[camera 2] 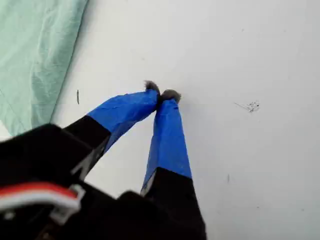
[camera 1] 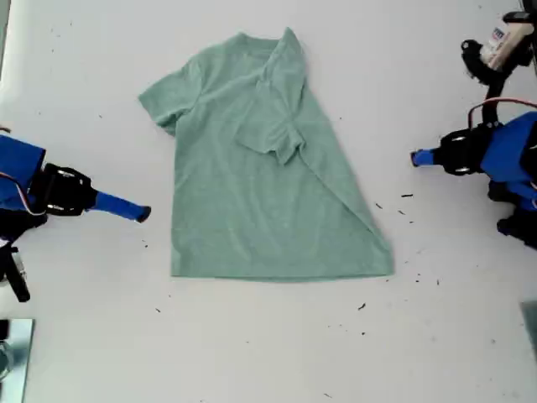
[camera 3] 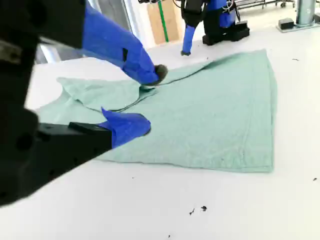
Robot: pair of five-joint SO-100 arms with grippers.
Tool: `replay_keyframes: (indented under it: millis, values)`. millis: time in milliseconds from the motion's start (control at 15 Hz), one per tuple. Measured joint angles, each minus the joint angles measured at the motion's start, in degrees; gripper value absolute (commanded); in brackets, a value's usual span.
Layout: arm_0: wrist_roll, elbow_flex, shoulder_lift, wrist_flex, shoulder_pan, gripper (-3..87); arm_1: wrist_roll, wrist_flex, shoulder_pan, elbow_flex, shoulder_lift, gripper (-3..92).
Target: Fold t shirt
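A: Where's the pale sage-green cloth t shirt (camera 1: 268,197)?
B: Flat mid white table (camera 1: 101,353), one sleeve folded inward.
A: End effectors?
B: My first end effector (camera 2: 161,93): tips together, empty, beside the shirt's edge. My second end effector (camera 3: 150,100): tips apart, empty.

Beside the pressed-together tips of my first gripper (camera 2: 162,94), only a corner of the pale sage-green heathered cloth t shirt (camera 2: 35,55) shows; the picture's edge cuts off the rest. The gripper's black body behind those tips is blurred. Around the parted jaws of my second gripper (camera 3: 151,100), its dark, blurred body hides the cloth's near side. Beyond the jaws, a blue-and-black arm (camera 3: 210,20) is cut by the edge. The dark specks (camera 3: 197,210) on the white table (camera 3: 250,210) are too small to identify.
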Motion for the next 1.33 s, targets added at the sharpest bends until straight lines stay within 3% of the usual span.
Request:
replay_keyframes:
  millis: [67,133,200,267,667,867,933,1067,1200,1333]
  values:
    - [-0.44,-0.09,0.0,0.53,0.0,-0.1,0.7,-0.09,-0.09,0.18,0.0,2.4]
    - [-6.15,-0.09,0.0,1.23,-0.7,-0.1,7.47,-0.09,-7.47,0.18,0.0,2.4]
    - [-11.69,-0.26,0.0,1.23,-1.93,-0.1,19.34,-0.18,-16.96,0.18,0.0,2.4]
    - [-13.01,-0.26,0.0,1.23,-1.93,-0.1,28.56,-0.44,-20.04,0.18,0.0,2.4]
    - [-14.06,-4.31,-1.23,2.02,-4.57,-0.2,31.38,-0.44,-20.83,0.26,0.0,2.4]
    - [-13.97,-22.41,-21.36,4.92,-5.01,-0.2,28.83,-4.31,-19.16,0.26,0.0,2.4]
    - [-13.45,-31.82,-31.64,9.93,-5.8,-0.2,28.21,-5.54,-19.25,0.26,0.0,2.4]
    - [-6.77,-52.56,-50.98,22.06,-12.83,0.1,27.86,-6.33,-19.25,0.26,0.0,2.4]
    - [4.92,-69.43,-64.95,30.5,-23.99,21.1,27.86,-6.68,-19.51,0.26,0.0,2.4]
    - [15.03,-78.57,-75.5,31.55,-33.66,32.7,28.12,-6.68,-19.86,0.26,0.0,2.4]
